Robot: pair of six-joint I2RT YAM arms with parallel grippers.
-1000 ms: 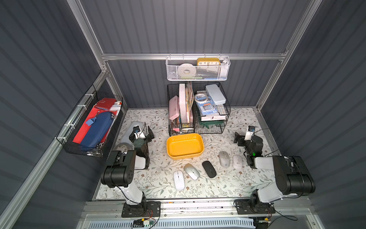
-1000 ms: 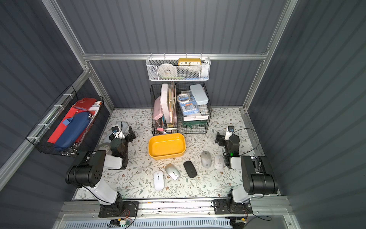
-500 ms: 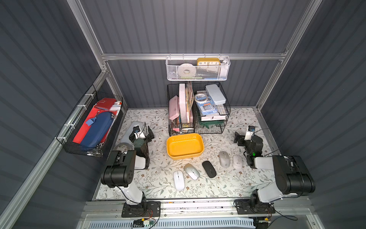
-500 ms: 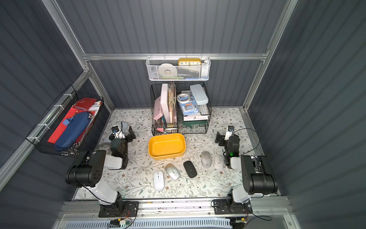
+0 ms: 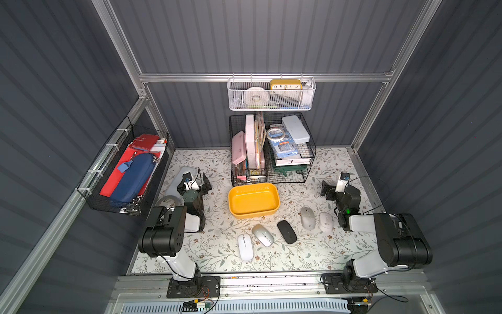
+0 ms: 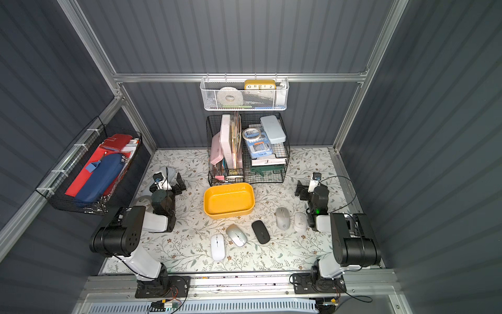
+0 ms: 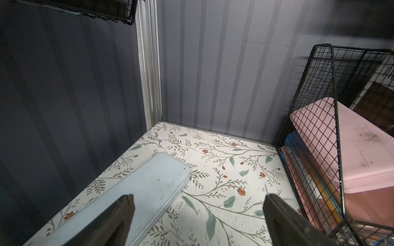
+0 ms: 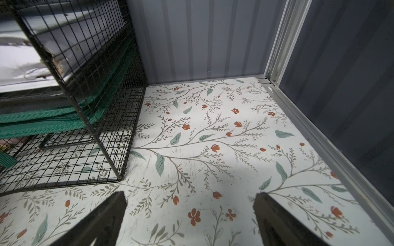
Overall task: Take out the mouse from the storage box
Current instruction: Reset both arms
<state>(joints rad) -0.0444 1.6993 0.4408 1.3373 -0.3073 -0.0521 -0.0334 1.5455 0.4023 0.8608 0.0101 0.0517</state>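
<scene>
Storage box (image 5: 254,201): middle of tabletop (image 5: 217,255).
Mice: white mouse (image 5: 245,246), silver mouse (image 5: 262,235), black mouse (image 5: 286,231), grey mouse (image 5: 307,218) and pale mouse (image 5: 325,221) lie outside, at the box's 6 to 4 o'clock.
Left gripper (image 7: 198,200): released, at box's 9 o'clock.
Right gripper (image 8: 190,194): released, at box's 3 o'clock.

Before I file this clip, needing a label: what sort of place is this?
Probably a walled robot test cell staged as a desk: stocked wire baskets, mice on a floral mat.
</scene>
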